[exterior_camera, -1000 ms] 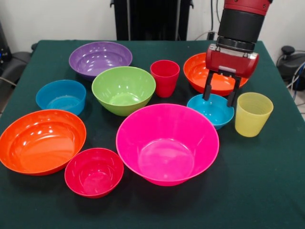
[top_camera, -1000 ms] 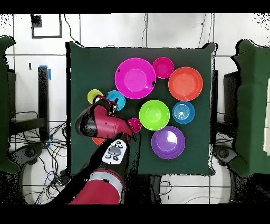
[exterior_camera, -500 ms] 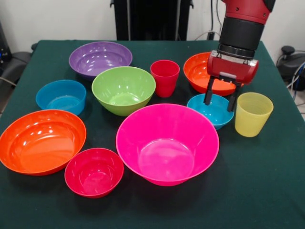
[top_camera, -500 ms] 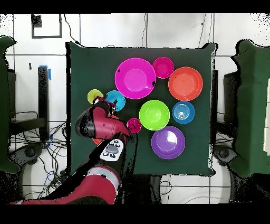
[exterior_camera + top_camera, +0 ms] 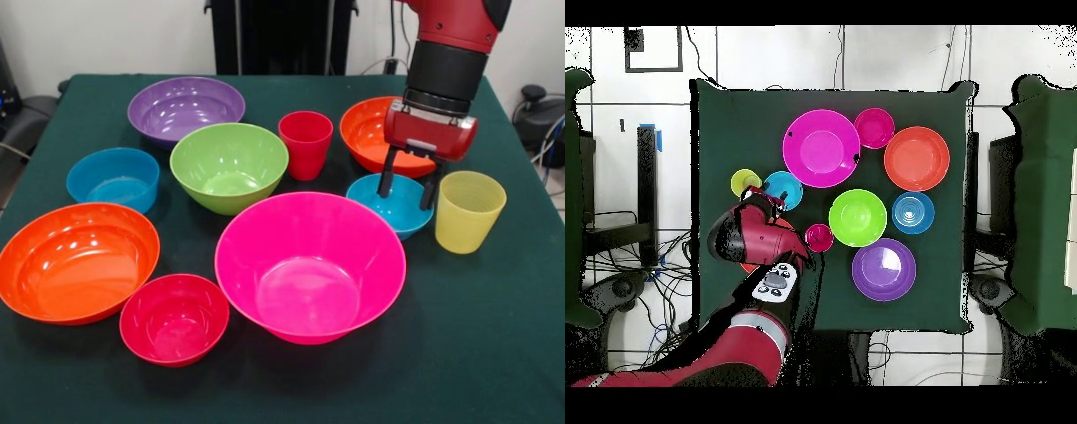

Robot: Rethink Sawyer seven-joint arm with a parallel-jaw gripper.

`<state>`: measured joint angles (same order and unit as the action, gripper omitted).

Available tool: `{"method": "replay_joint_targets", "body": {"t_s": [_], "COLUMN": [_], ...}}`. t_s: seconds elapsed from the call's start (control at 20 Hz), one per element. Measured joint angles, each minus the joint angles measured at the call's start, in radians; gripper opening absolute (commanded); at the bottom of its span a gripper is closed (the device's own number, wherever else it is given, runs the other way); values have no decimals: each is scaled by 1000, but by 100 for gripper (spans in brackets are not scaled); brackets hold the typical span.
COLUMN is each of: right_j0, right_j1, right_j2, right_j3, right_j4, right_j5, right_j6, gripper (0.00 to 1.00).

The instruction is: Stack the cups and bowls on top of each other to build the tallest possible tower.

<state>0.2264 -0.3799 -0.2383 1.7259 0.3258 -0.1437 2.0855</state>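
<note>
No tower stands; every bowl and cup sits apart on the green table. My gripper (image 5: 407, 199) is open, its two fingers straddling the right rim of a small blue bowl (image 5: 389, 208), empty. Beside it stand the yellow cup (image 5: 468, 211) and an orange bowl (image 5: 378, 134) behind. The red cup (image 5: 305, 143), green bowl (image 5: 229, 165), purple bowl (image 5: 185, 108), big pink bowl (image 5: 310, 264), second blue bowl (image 5: 113, 177), second orange bowl (image 5: 76, 260) and small red-pink bowl (image 5: 174, 317) lie spread out. In the overhead view the gripper (image 5: 768, 203) is by the blue bowl (image 5: 785, 187).
The table (image 5: 494, 353) has bare cloth along its near right side. The arm (image 5: 760, 240) covers the orange bowl in the overhead view. Chairs and cables stand around the table's edges.
The gripper has shifted slightly toward the blue bowl and the arm has tilted a little. No bowl or cup has moved.
</note>
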Motion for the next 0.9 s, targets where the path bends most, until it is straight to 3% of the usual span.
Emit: {"method": "replay_joint_targets", "body": {"t_s": [0.9], "right_j0": [19], "right_j1": [20], "right_j2": [0], "right_j3": [0], "right_j4": [89], "right_j5": [-126], "right_j6": [59], "gripper": [100]}}
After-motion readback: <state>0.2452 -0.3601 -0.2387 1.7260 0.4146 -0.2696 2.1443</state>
